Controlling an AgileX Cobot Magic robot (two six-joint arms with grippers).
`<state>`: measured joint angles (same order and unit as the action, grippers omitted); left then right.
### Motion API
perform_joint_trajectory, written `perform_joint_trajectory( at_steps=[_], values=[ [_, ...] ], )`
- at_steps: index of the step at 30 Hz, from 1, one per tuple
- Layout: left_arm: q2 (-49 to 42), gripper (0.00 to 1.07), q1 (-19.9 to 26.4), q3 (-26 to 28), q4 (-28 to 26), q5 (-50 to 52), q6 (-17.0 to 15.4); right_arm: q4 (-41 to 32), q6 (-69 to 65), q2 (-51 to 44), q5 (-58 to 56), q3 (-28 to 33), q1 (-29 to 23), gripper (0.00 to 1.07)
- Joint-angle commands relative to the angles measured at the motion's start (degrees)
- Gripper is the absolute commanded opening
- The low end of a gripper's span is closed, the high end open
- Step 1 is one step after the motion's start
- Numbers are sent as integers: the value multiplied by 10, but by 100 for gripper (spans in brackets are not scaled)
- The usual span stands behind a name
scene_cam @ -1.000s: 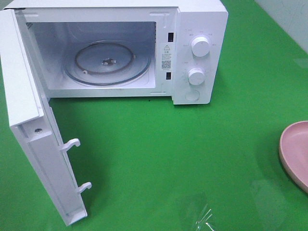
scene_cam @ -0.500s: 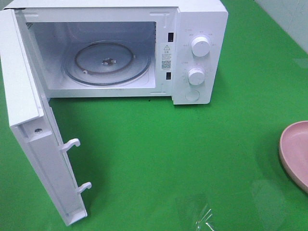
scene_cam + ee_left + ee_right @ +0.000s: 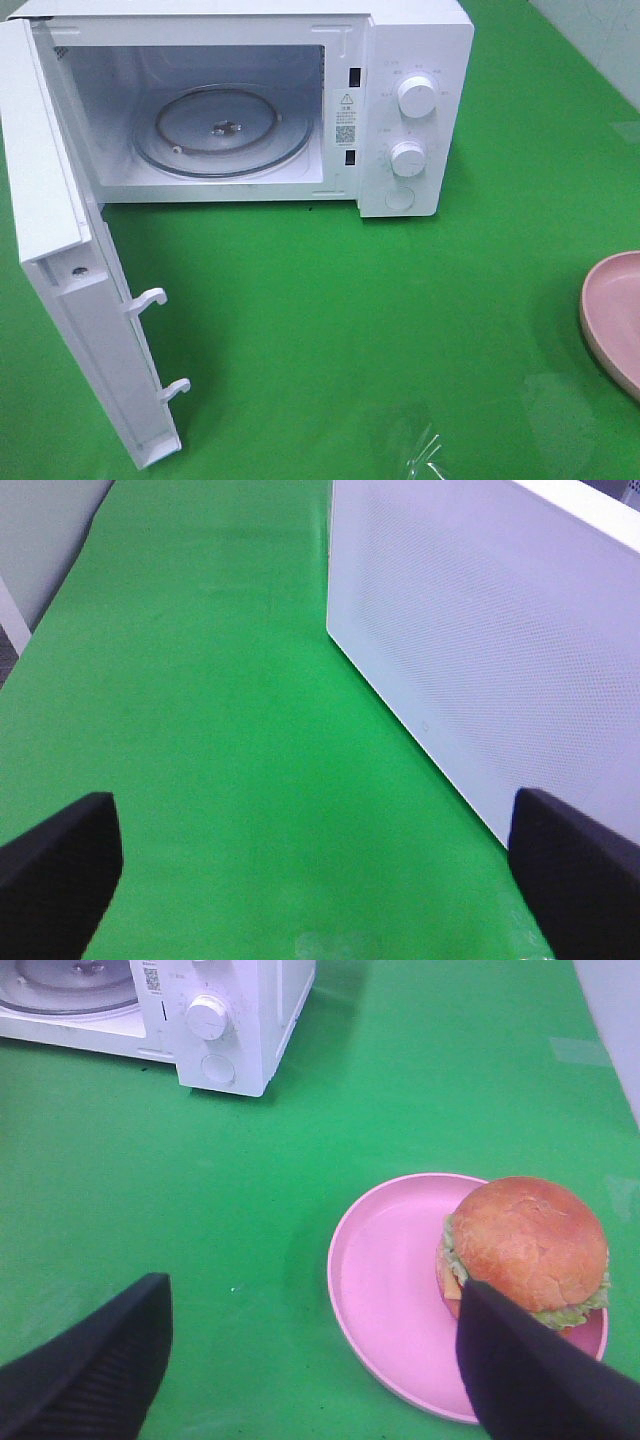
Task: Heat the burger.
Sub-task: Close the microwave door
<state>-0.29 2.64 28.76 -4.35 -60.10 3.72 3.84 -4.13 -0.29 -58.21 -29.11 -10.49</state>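
In front of the microwave (image 3: 240, 100), nothing has shifted over the last second: door (image 3: 70, 300) swung fully out at the hinge side, glass turntable (image 3: 222, 128) bare, green table (image 3: 350, 320) unchanged. Reads as a pause before the pick; door step looks done, loading not begun.

Burger (image 3: 525, 1250) sits on the pink plate (image 3: 385, 1300), toward the plate edge farther from the microwave; plate is well off the control-knob side of the microwave, apart from it.

Right gripper (image 3: 310, 1360) hovers above the table on the plate's near side, fingers spread wide, holding nothing; one fingertip overlaps the burger's edge in the wrist view, contact not evident.

Left gripper (image 3: 315, 865) also spread wide and empty, beside the door's outer face, not touching.

Hidden or unclear:
- High view cuts the plate (image 3: 612, 315) at the frame edge; burger not in it
- Neither arm appears in the high view
- Knob markings too small to read
- Clear crinkled film (image 3: 425, 450) near frame bottom, identity unsure
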Motion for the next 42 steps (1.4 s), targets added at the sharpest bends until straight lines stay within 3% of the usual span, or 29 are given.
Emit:
perform_joint_trajectory(
  at_steps=[1,40,42],
  values=[
    [-11,98,2,-2,-2,4,-1,4,-4,-14,6,1,4,76],
    [-11,97,2,1,6,6,-6,4,-4,-14,6,1,4,75],
    [-11,91,2,12,6,30,-22,4,-4,-14,6,1,4,75]
  ],
)
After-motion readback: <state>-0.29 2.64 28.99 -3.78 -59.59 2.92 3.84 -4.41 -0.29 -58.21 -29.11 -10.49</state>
